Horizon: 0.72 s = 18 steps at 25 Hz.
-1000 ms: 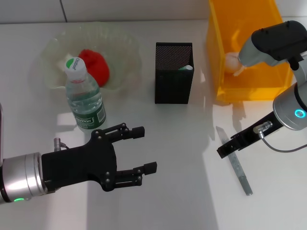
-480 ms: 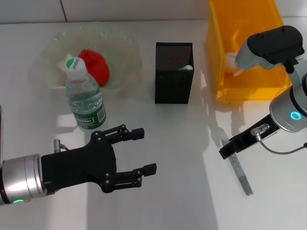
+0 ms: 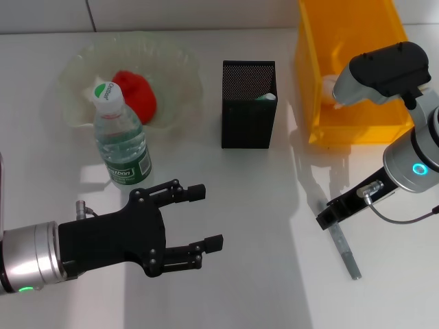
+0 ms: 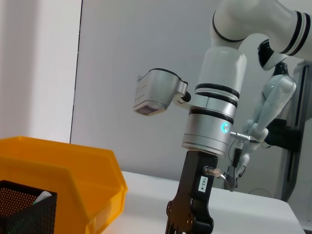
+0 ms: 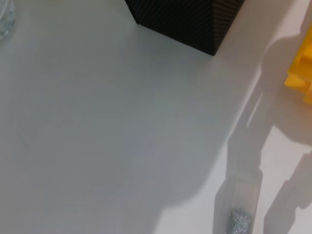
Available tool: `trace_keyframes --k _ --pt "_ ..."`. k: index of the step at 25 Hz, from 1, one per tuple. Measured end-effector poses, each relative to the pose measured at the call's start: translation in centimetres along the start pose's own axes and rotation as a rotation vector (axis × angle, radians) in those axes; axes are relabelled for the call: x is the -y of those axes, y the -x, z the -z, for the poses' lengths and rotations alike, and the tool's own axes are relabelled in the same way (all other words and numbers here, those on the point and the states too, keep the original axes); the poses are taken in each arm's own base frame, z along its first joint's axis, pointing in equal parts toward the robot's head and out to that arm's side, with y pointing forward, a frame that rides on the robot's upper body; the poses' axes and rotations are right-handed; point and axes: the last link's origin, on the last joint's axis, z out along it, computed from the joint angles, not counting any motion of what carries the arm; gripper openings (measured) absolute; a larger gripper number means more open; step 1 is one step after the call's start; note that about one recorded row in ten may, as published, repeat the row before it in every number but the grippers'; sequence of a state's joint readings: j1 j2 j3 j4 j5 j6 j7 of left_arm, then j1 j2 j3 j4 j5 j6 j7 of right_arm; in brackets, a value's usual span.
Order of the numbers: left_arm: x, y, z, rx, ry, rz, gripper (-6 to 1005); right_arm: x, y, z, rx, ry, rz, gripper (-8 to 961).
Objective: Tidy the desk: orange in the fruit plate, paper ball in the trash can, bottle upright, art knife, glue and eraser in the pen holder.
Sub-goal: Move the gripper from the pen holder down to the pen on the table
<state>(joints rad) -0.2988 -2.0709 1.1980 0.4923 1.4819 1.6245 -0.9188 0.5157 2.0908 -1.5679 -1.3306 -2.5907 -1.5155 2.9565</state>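
Note:
The art knife (image 3: pixel 343 248), a slim grey strip, lies on the table at the right and also shows in the right wrist view (image 5: pixel 241 208). My right gripper (image 3: pixel 326 218) is over its far end. My left gripper (image 3: pixel 204 216) is open and empty, near the front left, in front of the upright bottle (image 3: pixel 122 142). The orange (image 3: pixel 136 94) lies in the fruit plate (image 3: pixel 178 65). The pen holder (image 3: pixel 248 110) holds a white-green item (image 3: pixel 267 97). The paper ball (image 3: pixel 335 90) lies in the trash can (image 3: pixel 310 75), partly hidden by my right arm. The eraser is out of view.
The pen holder (image 5: pixel 185 19) stands between the plate and the trash can (image 5: pixel 302 73). The left wrist view shows my right arm (image 4: pixel 210 122), the trash can (image 4: pixel 63 165) and the pen holder (image 4: pixel 24 209). Bare table lies between the two grippers.
My right arm has come down a little, and its gripper has begun to close. The left arm has hardly moved.

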Motion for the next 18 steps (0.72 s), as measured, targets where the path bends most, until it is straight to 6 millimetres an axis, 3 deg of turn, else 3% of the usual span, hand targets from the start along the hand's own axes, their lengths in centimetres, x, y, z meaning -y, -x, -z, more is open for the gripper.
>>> trace_keyframes --k 4,18 --pt "0.00 0.00 0.00 0.000 0.000 0.000 800 0.05 -0.04 -0.10 -0.003 0.000 -0.002 422" --pt "-0.02 0.02 0.02 0.000 -0.001 0.001 800 -0.19 0.14 -0.83 -0.030 -0.007 0.017 423"
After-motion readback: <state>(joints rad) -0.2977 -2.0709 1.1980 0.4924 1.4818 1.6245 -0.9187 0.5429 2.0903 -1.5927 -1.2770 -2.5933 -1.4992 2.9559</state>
